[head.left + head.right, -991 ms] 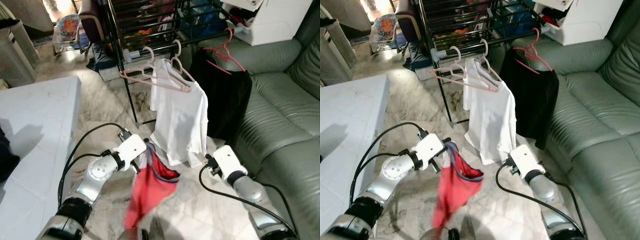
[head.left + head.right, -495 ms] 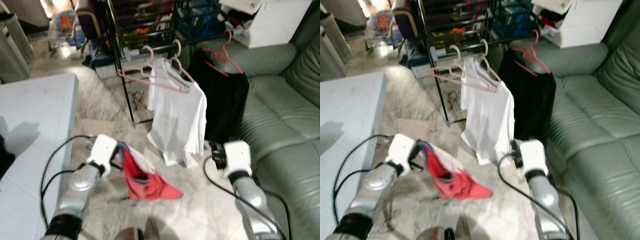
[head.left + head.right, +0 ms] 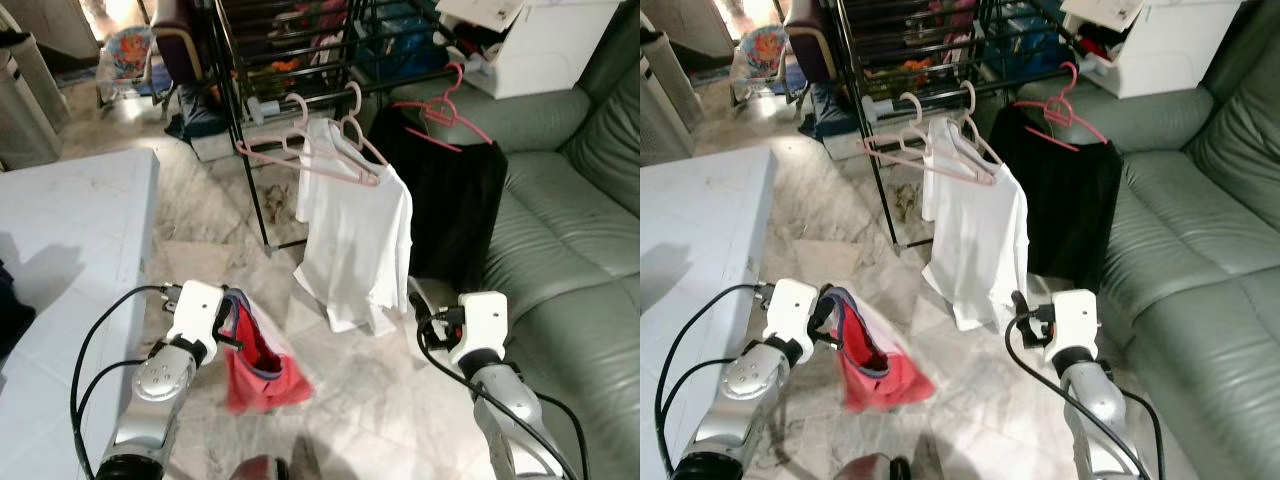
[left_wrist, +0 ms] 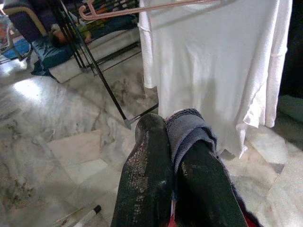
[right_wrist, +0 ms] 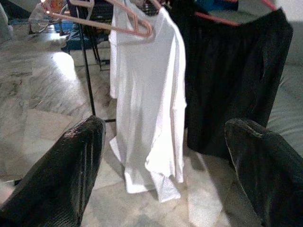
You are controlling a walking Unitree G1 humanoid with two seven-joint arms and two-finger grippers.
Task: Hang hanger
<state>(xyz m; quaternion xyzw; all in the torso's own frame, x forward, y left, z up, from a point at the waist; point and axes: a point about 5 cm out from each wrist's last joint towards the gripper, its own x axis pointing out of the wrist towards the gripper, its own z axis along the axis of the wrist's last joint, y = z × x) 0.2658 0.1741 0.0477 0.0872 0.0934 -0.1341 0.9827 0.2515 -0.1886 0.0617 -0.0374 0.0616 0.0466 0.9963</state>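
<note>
- Left tool (image 4: 173, 156) pinches the red garment's (image 3: 262, 372) blue-grey collar: limp and light, will swing.
- Right tool (image 5: 163, 165) spread wide, empty.
- Grip the pink hanger (image 3: 310, 160) by its stiff neck.

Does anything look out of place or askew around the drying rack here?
Yes. An empty pink plastic hanger hangs tilted on the black metal rack beside the white T-shirt. The left gripper pinches a red garment that droops loose, with no hanger.

Even indoor daylight, bright floor glare, blurred claw fingertips
</note>
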